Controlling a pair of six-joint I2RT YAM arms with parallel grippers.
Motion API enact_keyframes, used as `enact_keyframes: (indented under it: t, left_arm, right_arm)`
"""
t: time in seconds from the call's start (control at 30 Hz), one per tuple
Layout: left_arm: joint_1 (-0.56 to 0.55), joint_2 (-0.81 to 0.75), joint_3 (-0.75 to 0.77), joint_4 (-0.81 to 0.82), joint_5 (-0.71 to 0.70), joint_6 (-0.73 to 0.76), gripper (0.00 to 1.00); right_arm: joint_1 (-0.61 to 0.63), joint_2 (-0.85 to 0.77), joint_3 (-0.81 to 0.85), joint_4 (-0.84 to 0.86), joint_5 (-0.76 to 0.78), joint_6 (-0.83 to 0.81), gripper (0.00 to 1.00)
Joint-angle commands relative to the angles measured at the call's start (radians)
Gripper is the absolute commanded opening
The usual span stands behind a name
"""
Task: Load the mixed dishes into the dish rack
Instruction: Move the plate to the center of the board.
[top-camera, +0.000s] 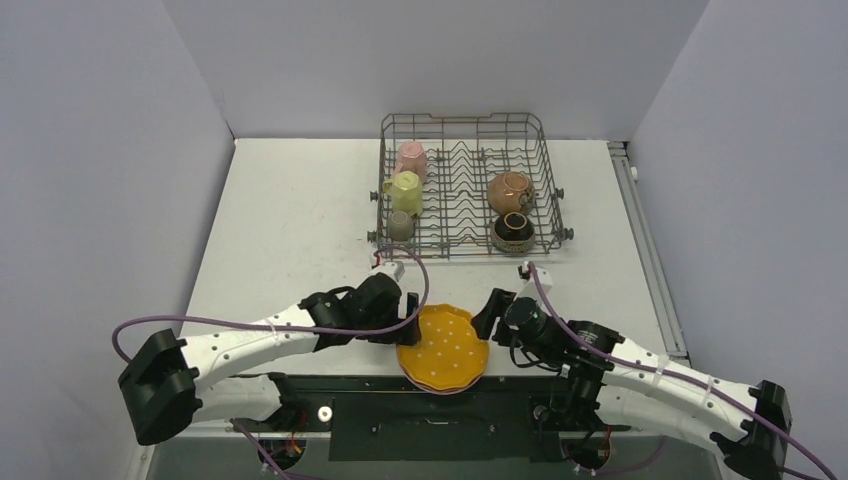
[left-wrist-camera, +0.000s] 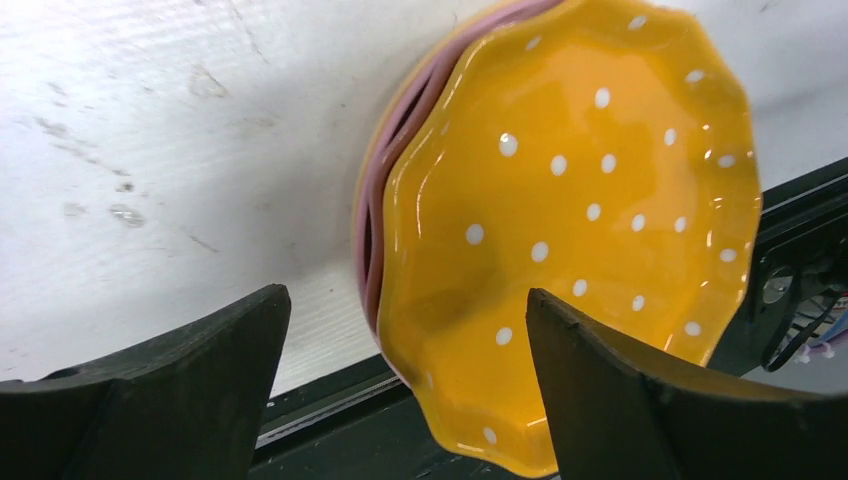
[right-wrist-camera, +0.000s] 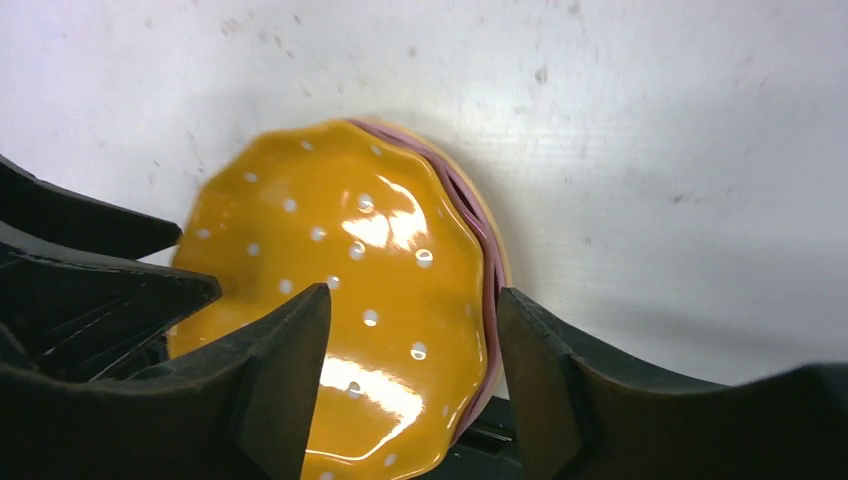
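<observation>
**A:** Grey wire first: the dish rack (top-camera: 460, 115) sits at the far middle of the bench (top-camera: 290, 220). How far along do we judge we are?

**B:** Well past halfway, we'd say. Two plates are not yet loaded. The orange plate (top-camera: 443, 347) lies stacked on the pink plate (left-wrist-camera: 372, 200) at the bench's near edge, between our arms. Already in the rack are the far brown bowl (top-camera: 509, 190) and the near brown bowl (top-camera: 512, 230) on the right. Down the left column are the pink mug (top-camera: 410, 157), the pale yellow mug (top-camera: 405, 190) and the small grey-olive cup (top-camera: 400, 225).

**A:** Edges and room?

**B:** The stack hangs partly over the near edge, so a nudge toward us could tip it off. The rack's middle tines look free to us, and the bench between stack and rack is bare. Our left claw (left-wrist-camera: 405, 300) gapes wide at the stack's left rim. Our right claw (right-wrist-camera: 412, 295) stands open at its right rim. Neither grips anything.
</observation>
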Motion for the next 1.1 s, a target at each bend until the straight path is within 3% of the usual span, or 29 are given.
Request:
enact_keyframes:
  t: [0.0,0.13,0.23,0.4,0.6,0.97,1.07]
  left_arm:
    - [0.047,-0.095,0.093,-0.116,-0.046,0.065,0.87]
    - [0.097,-0.137,0.152,-0.135,-0.050,0.118,0.91]
    - [0.130,-0.136,0.190,-0.116,-0.016,0.156,0.92]
    - [0.142,-0.127,0.238,-0.100,0.041,0.187,0.92]
    - [0.144,-0.158,0.241,-0.103,0.084,0.212,0.92]
    - [0.144,-0.294,0.155,-0.089,0.170,0.205,0.92]
    - [0.145,-0.325,0.133,-0.088,0.185,0.205,0.92]
  right_arm:
    - [-0.007,-0.006,0.190,-0.216,0.168,-0.143,0.61]
    - [-0.067,0.023,0.391,-0.361,0.257,-0.250,0.66]
    - [-0.216,0.065,0.478,-0.400,0.253,-0.343,0.66]
    - [-0.501,0.162,0.602,-0.343,0.237,-0.517,0.61]
    - [-0.793,0.382,0.708,-0.224,0.104,-0.620,0.49]
    - [-0.968,0.862,1.000,-0.172,-0.143,-0.721,0.47]
    - [-0.979,0.983,1.053,-0.178,-0.131,-0.726,0.46]
